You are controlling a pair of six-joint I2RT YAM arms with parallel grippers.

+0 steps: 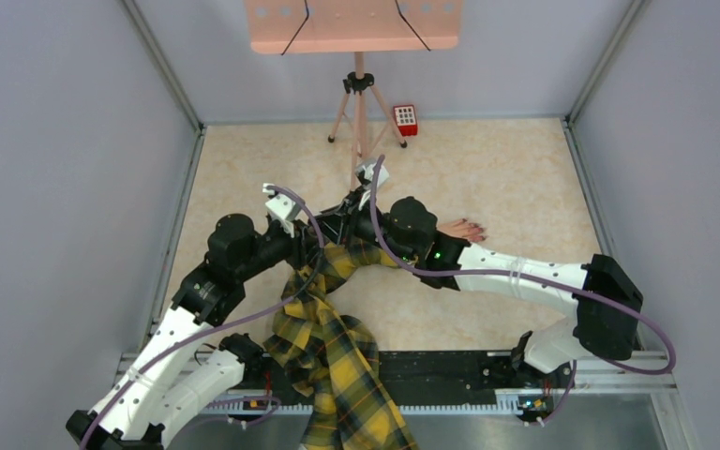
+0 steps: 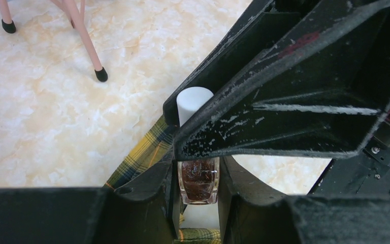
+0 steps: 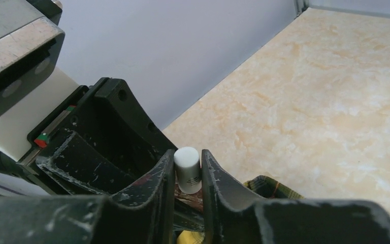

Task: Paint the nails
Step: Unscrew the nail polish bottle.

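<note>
The pale mannequin hand [image 1: 457, 228] lies on the table right of centre, and its dark red nails [image 1: 474, 229] point right. Its yellow-black plaid sleeve [image 1: 337, 352] trails to the near edge. Both grippers meet above the sleeve's upper end. My left gripper [image 2: 198, 172] is shut on a small glass polish bottle [image 2: 199, 182] with dark red polish inside. The bottle's white cap [image 3: 188, 170] stands upright, and my right gripper [image 3: 188, 161] is shut on it, a finger pressed against each side. In the top view the arms hide the bottle.
A pink tripod [image 1: 359, 103] holding a pink board [image 1: 352, 23] stands at the back centre. A small red keypad box [image 1: 405, 119] sits beside it. Grey walls enclose the marble table [image 1: 525, 178] on three sides. The sleeve hangs over the near rail [image 1: 450, 375].
</note>
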